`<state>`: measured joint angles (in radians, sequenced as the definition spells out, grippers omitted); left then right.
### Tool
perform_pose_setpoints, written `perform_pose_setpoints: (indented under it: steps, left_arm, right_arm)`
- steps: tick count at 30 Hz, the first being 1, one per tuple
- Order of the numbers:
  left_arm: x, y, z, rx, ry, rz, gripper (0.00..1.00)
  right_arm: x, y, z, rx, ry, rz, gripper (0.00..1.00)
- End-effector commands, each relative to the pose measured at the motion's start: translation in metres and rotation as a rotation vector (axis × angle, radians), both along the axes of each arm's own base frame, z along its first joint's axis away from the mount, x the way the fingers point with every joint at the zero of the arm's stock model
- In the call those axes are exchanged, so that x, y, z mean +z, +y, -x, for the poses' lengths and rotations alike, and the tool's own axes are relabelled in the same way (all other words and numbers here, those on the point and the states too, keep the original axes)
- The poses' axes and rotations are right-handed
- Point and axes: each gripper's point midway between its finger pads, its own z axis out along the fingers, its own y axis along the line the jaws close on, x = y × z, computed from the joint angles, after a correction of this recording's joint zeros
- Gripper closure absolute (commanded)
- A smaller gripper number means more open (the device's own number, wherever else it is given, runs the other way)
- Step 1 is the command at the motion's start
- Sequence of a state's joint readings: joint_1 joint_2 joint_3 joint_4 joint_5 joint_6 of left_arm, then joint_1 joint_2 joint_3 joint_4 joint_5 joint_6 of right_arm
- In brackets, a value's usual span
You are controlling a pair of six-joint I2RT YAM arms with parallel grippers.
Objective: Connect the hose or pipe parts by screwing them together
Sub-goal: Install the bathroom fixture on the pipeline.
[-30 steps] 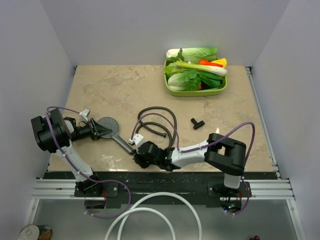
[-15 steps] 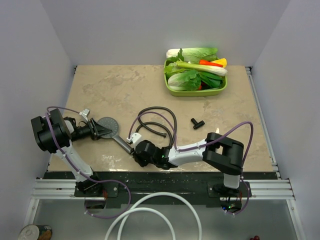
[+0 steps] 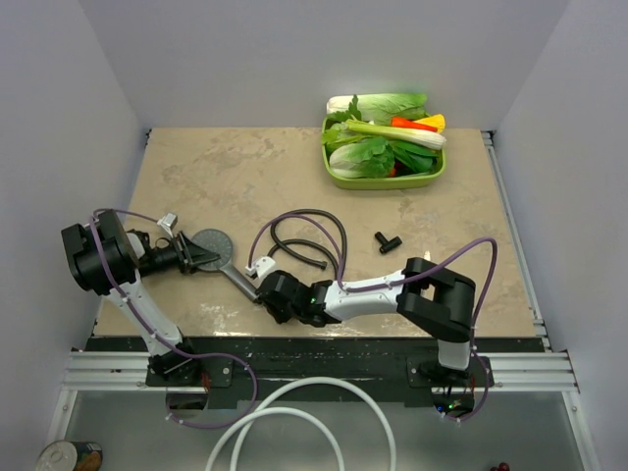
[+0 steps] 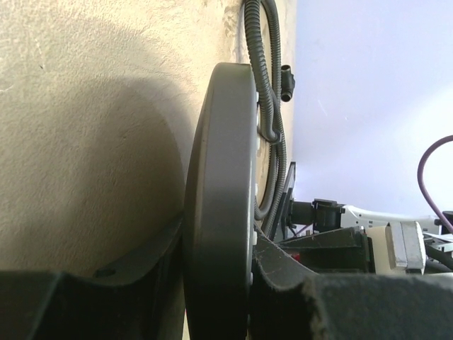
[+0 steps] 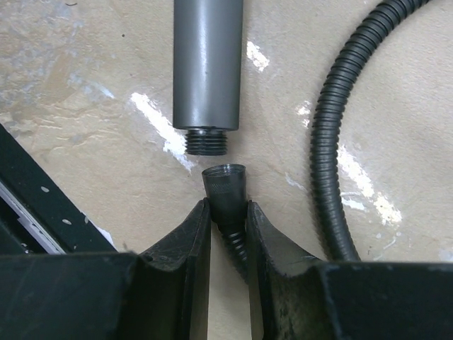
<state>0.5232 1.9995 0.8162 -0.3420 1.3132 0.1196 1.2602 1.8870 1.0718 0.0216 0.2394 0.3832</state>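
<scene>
Right wrist view: the right tool [image 5: 226, 230] is clenched on the end of the hose [image 5: 338, 149]. Its two fingers pinch the ribbed black tube just behind a small, smooth, cone-shaped end piece. The open mouth of that piece points at the threaded tip of the handle of the shower head [image 5: 207, 64]. It sits just short of the tip and a little tilted off its line, with a narrow gap between them. The handle is a plain dark grey tube ending in a few fine threads. The rest of the hose curves along the right over the glossy beige counter [image 5: 85, 92].

In the left wrist view the left tool [image 4: 219, 283] grasps the shower head's round disc, seen edge-on. One finger lies on each face, and the rim is thick, rounded and dark grey.

From the top view, the shower head lies at the near left of the counter. Its disc is in the left tool and its handle slants toward the right tool. The hose loops just behind the right tool. The small black T-shaped fitting [image 3: 389, 241] lies alone to the right, apart from the hose. A green tray [image 3: 383, 183] of vegetables sits at the far right.
</scene>
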Motion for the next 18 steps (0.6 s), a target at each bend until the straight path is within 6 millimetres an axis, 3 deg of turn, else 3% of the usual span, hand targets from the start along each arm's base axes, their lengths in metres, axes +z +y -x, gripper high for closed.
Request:
perform_pose_setpoints:
  steps: [1, 5, 9, 18]
  left_arm:
    - [-0.024, 0.007, -0.003, -0.027, -0.056, -0.103, 1.0]
    - [-0.016, 0.005, -0.005, -0.019, -0.048, -0.077, 1.0]
    - [-0.004, 0.006, -0.006, -0.017, -0.046, -0.065, 1.0]
    - [-0.013, 0.007, -0.005, 0.0, -0.003, -0.096, 1.0]
  right_arm:
    - [-0.013, -0.027, 0.003, -0.036, 0.033, 0.107, 1.0]
    - [-0.009, -0.018, -0.002, -0.044, 0.022, 0.087, 1.0]
    - [-0.001, -0.023, -0.001, -0.057, 0.017, 0.068, 1.0]
    - [0.01, -0.02, -0.002, -0.057, -0.001, 0.019, 1.0]
